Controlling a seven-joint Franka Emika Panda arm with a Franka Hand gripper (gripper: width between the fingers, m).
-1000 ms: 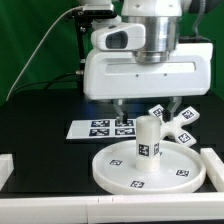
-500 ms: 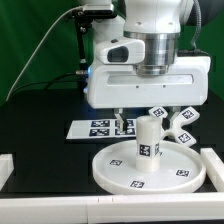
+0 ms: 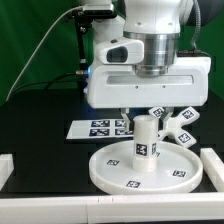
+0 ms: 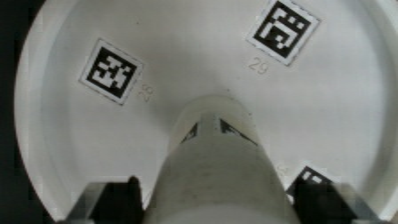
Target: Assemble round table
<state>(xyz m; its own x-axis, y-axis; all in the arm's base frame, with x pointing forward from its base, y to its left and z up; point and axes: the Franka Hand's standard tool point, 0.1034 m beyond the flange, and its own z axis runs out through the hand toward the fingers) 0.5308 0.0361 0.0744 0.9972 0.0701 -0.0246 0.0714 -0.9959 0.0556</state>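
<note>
The round disc (image 3: 112, 172) lies flat on the black table at the front. The short cylinder leg (image 3: 147, 140) stands upright on its central hub. My gripper (image 3: 146, 114) hangs straight over the leg, closed on it, with one finger on each side of the leg's top. In the wrist view the leg (image 4: 217, 150) fills the middle between the two dark fingertips (image 4: 118, 200), with the tagged disc (image 4: 178, 50) beneath. The cross-shaped base (image 3: 178, 124) lies behind the disc toward the exterior view's right, partly hidden by the gripper.
The marker board (image 3: 92, 127) lies flat behind the disc on the exterior view's left. White raised rails stand at the table's left edge (image 3: 5, 168) and right edge (image 3: 213, 165). A green backdrop and cables are behind the arm.
The arm's hand has come down slightly, and its fingers have closed on the leg. The disc and leg have shifted slightly to the left; the base has not moved.
</note>
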